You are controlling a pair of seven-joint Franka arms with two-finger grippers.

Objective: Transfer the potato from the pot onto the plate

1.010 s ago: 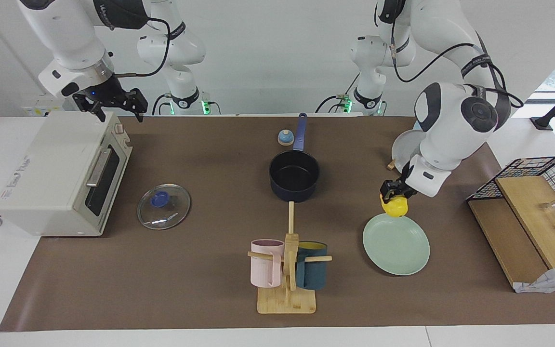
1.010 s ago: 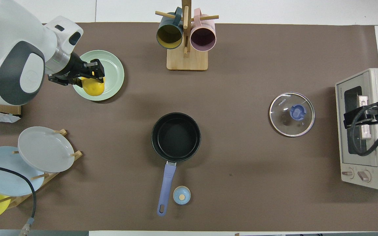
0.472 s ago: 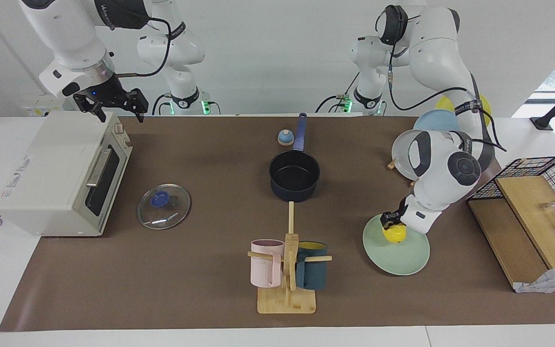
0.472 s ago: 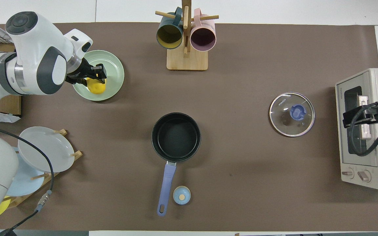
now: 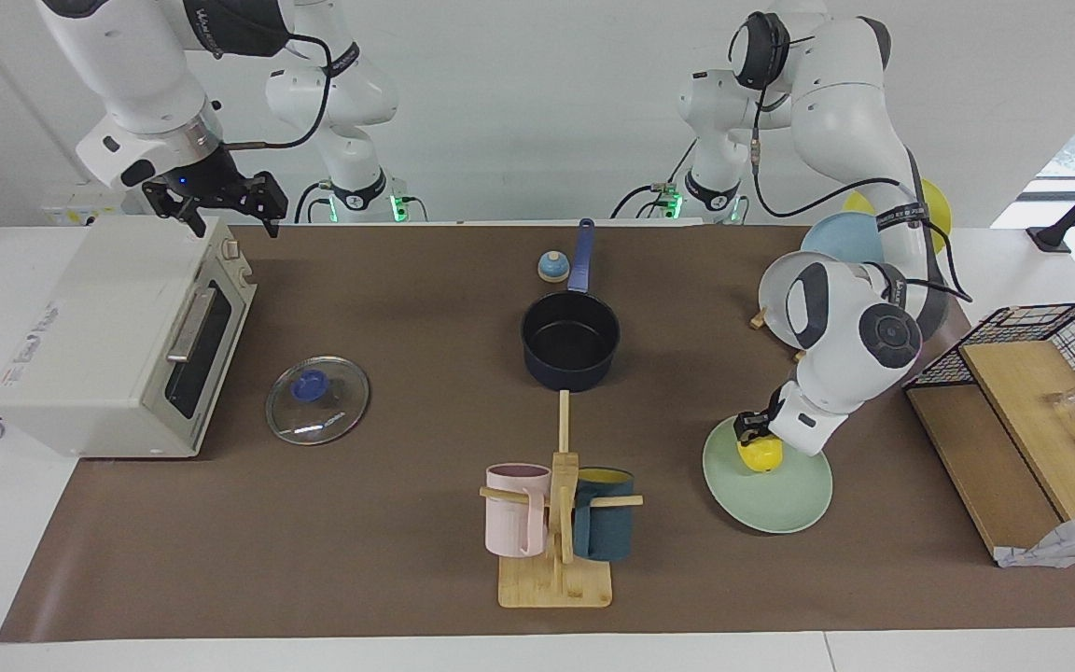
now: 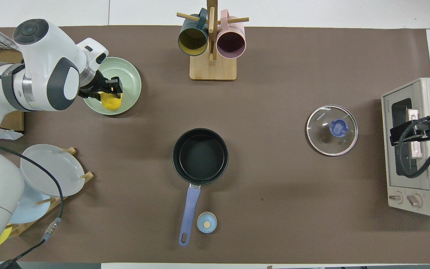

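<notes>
Now the potato (image 5: pixel 760 455) is pinched between the jaws of the left gripper (image 5: pixel 754 439) and is lowered onto the plate (image 5: pixel 775 499), at about 11 o'clock of its facing-view face, so release seems near. The pot (image 5: pixel 570 342) is empty. The right gripper (image 5: pixel 218 200) waits spread over the oven (image 5: pixel 99 341).

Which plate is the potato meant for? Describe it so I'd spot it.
Start at the wooden mug stand; beside it, toward the left arm's end, one plate lies flat on the table. It is pale mint green, unlike the grey-white and light blue plates standing in the rack.
</notes>
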